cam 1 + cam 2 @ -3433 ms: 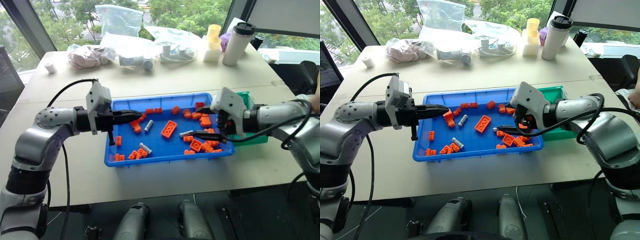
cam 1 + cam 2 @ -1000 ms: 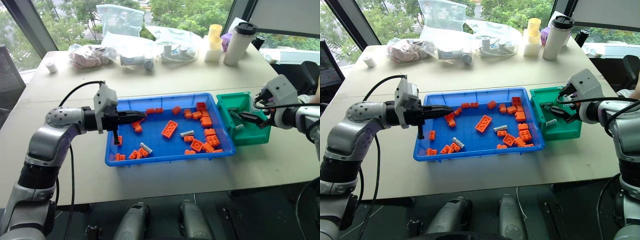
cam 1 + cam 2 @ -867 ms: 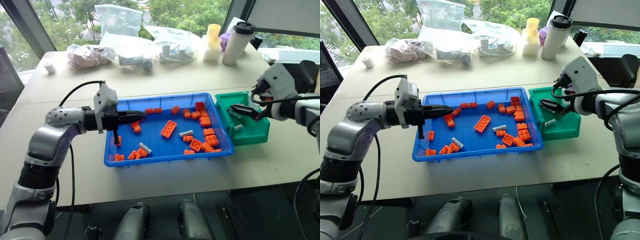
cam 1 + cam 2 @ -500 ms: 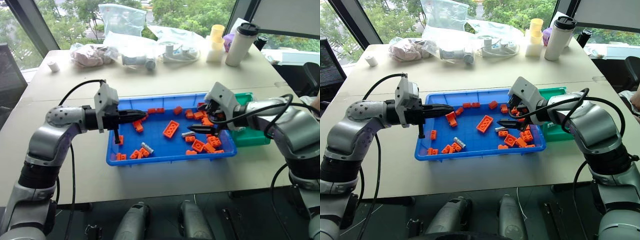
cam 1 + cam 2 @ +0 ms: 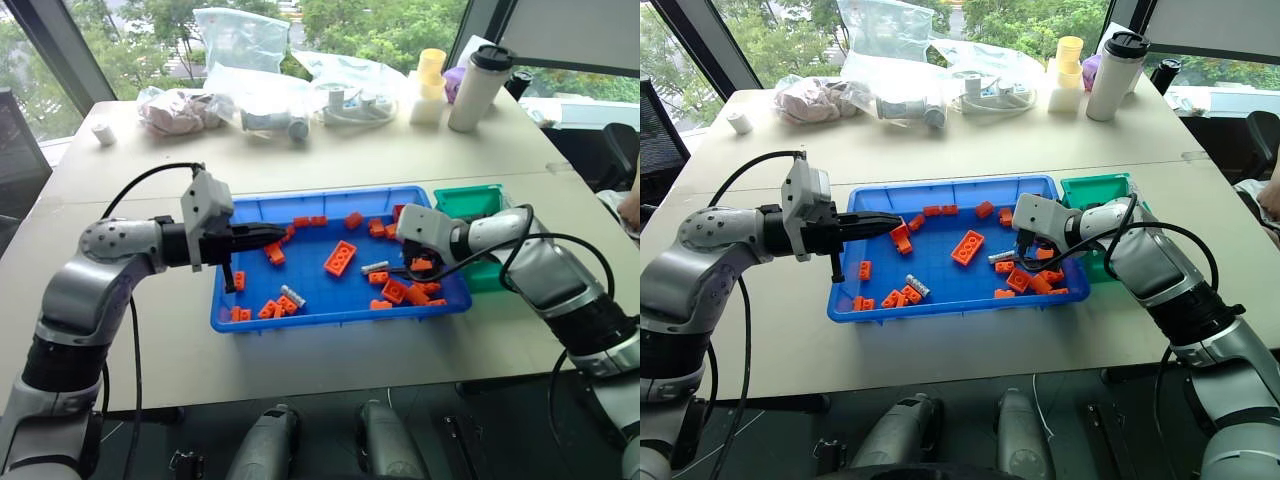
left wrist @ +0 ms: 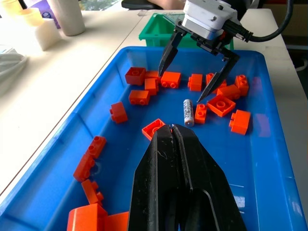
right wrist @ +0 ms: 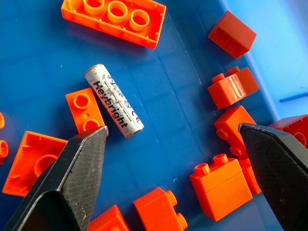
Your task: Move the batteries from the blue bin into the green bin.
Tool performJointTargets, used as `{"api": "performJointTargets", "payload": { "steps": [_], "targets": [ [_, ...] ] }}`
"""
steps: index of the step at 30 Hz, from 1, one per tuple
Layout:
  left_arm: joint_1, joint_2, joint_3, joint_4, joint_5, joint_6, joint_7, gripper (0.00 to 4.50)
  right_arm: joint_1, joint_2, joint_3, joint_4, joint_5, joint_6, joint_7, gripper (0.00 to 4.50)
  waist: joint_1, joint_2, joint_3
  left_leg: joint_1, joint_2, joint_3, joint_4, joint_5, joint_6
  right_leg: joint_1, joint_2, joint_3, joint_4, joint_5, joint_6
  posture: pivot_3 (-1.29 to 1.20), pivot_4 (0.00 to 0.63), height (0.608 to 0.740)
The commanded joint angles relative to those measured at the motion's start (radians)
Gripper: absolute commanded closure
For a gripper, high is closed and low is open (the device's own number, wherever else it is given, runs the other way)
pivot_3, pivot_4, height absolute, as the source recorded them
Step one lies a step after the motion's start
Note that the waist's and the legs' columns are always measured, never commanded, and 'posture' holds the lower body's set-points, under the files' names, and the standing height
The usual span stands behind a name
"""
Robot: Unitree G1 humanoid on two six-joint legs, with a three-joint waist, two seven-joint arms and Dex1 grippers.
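Over the right half of the blue bin point(image 5: 330, 318), the right tool point(image 6: 198, 79) is seen with its two black fingers spread wide and pointing down into the tray, nothing held between them. One battery point(image 7: 114, 101) lies flat on the blue floor just beside an orange brick point(image 7: 84, 109) — in the right wrist view it is placed close to one fingertip point(image 7: 79, 163) and well apart from the other, not touched by either. In the left wrist view the same battery is found below and between the two spread tips, next to a small orange brick. A second battery point(image 5: 292, 296) is seen toward the near-left part of the bin, among a cluster of orange bricks point(image 5: 272, 307) by the near wall, well apart from both tools.

At the left side of the bin, the left tool point(image 5: 262, 235) is held roughly level above the tray, its fingers pressed together with nothing between them; a brick lies just beyond its tip.

The green bin point(image 5: 467, 200) stands against the blue bin's right wall, toward the table's right edge — its contents cannot be made out, as it is partly hidden behind the right arm. Bags, cups and a tumbler point(image 5: 477, 87) are lined along the table's far edge.
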Motion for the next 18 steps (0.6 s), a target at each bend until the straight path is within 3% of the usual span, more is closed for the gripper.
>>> {"api": "performJointTargets", "payload": {
  "steps": [1, 13, 16, 18],
  "targets": [
    [-0.001, 0.009, 0.031, -0.031, -0.016, -0.004, 0.004, 4.5, -0.004, 0.02, -0.015, 0.008, -0.029, -0.038, 0.009, 0.03, 0.0, 0.0, 0.0, 0.0, 0.0, 0.0, 0.0, 0.0, 0.0, 0.0, 0.0, 0.0, 0.0, 0.0, 0.0, 0.0, 0.15, 0.74],
    [-0.005, 0.006, 0.02, -0.023, -0.009, -0.013, 0.003, 4.5, 0.005, 0.087, -0.015, 0.025, -0.049, -0.049, 0.056, 0.03, -0.001, 0.0, 0.0, 0.0, 0.0, 0.0, 0.0, 0.001, -0.002, 0.0, 0.0, 0.0, 0.0, 0.0, 0.0, 0.0, 0.15, 0.74],
    [-0.003, 0.006, 0.02, -0.024, -0.008, -0.015, 0.003, 4.5, 0.005, 0.1, -0.016, 0.047, -0.057, -0.038, 0.057, 0.76, -0.001, 0.0, 0.0, 0.0, 0.0, 0.0, 0.0, 0.001, -0.002, 0.0, 0.0, 0.0, 0.0, 0.0, 0.0, 0.0, 0.15, 0.74],
    [-0.003, 0.005, 0.019, -0.024, -0.007, -0.015, 0.004, 4.5, 0.004, 0.106, -0.016, 0.058, -0.06, -0.028, 0.061, 1.75, 0.0, 0.0, 0.0, 0.0, 0.0, 0.0, 0.0, 0.001, -0.002, 0.0, 0.0, 0.0, 0.0, 0.0, 0.0, 0.0, 0.15, 0.74]
  ]
}}
